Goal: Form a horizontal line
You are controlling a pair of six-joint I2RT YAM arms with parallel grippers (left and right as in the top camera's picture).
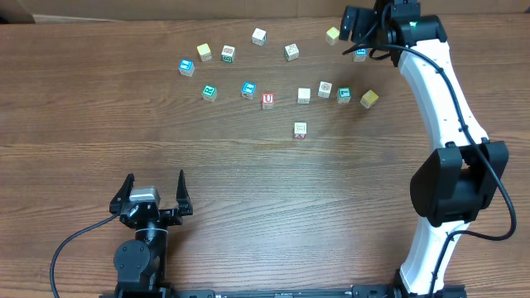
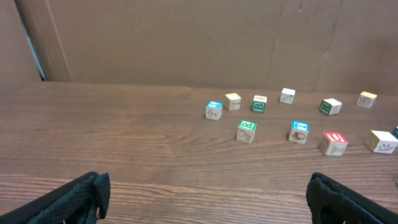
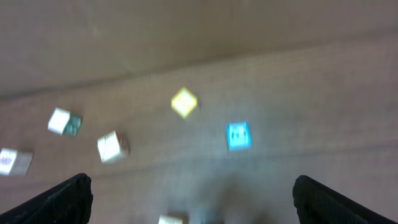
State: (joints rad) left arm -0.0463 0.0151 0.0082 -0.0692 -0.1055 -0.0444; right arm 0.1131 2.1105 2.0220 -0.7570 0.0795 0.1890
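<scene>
The horizontal line [image 1: 325, 88] is seen as a gapped cube row right of centre on the counter [image 1: 83, 124]. The left end effector [image 1: 155, 177], lower left, and the right end effector [image 3: 193, 186], upper right, are held spread.

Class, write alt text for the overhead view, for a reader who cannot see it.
Small printed cubes lie scattered, none touching, across the far half of a wooden table. The right arm's end effector hovers over the far-right cubes; the left end effector sits open near the front edge.
</scene>
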